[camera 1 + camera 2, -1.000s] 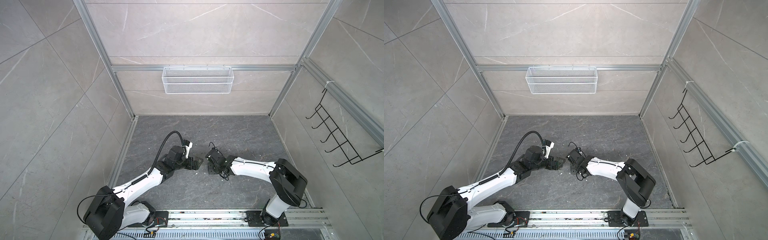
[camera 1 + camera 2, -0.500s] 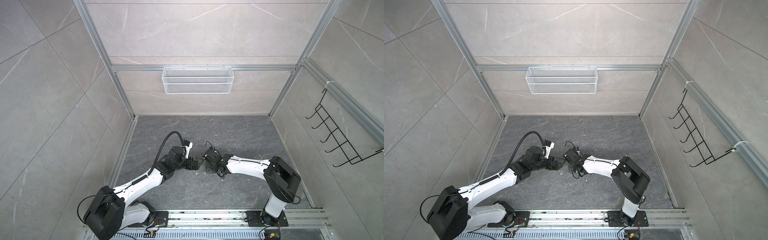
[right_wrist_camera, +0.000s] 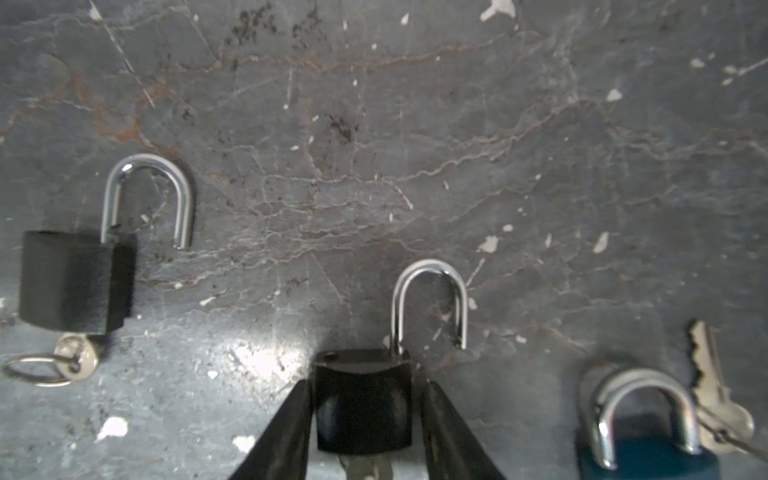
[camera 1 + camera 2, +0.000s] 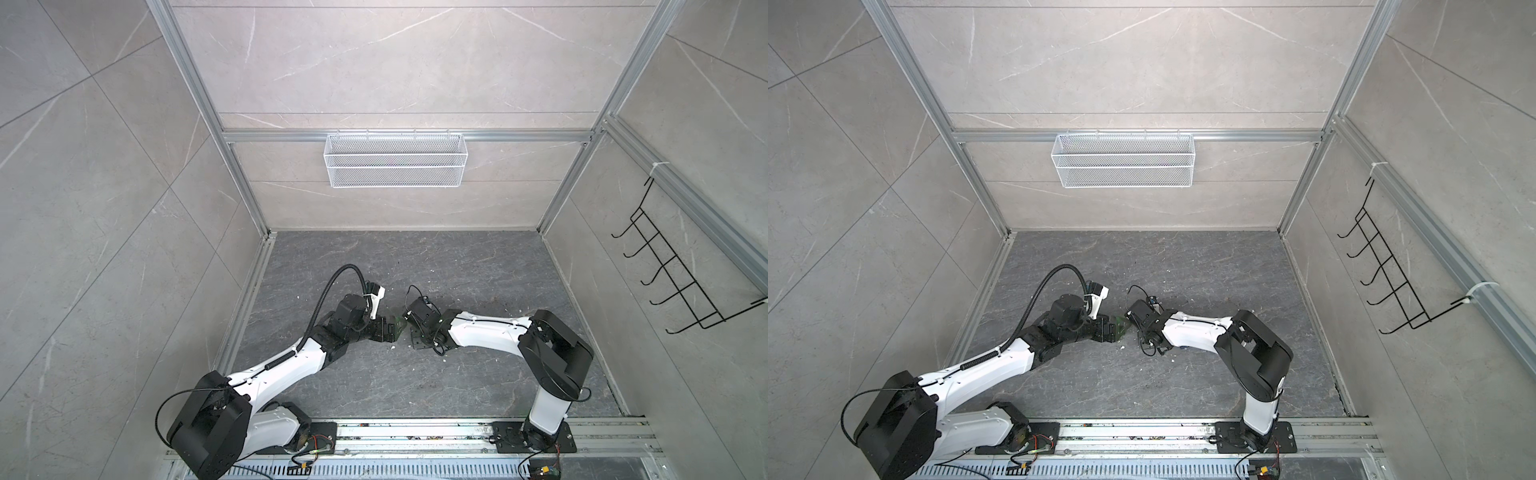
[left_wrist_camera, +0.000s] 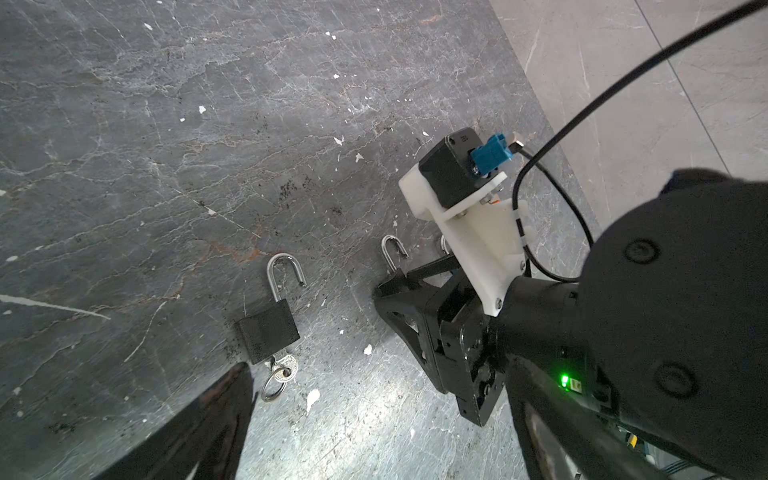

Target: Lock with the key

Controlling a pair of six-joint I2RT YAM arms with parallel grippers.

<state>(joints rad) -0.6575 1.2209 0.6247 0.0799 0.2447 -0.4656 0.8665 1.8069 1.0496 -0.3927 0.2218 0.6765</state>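
Observation:
In the right wrist view a black padlock (image 3: 363, 409) lies on the dark stone floor with its shackle (image 3: 430, 303) sprung open and a key (image 3: 370, 469) in its base. My right gripper (image 3: 368, 384) straddles that lock's body, with slim gaps at both fingers. A second black padlock (image 5: 268, 332), also open, has a key (image 5: 286, 368) on a ring in it. It lies just past one finger (image 5: 216, 415) of my left gripper (image 5: 376, 374), which is wide open and empty. In both top views the two grippers (image 4: 390, 328) (image 4: 1133, 322) nearly meet and hide the locks.
A blue padlock (image 3: 648, 461) with a loose key (image 3: 715, 390) beside it lies next to the straddled lock. A white wire basket (image 4: 394, 160) hangs on the back wall and a black hook rack (image 4: 681, 278) on the right wall. White crumbs dot the floor.
My right arm has swung left toward the left gripper, and its jaws have narrowed around the black padlock. The left arm has barely moved.

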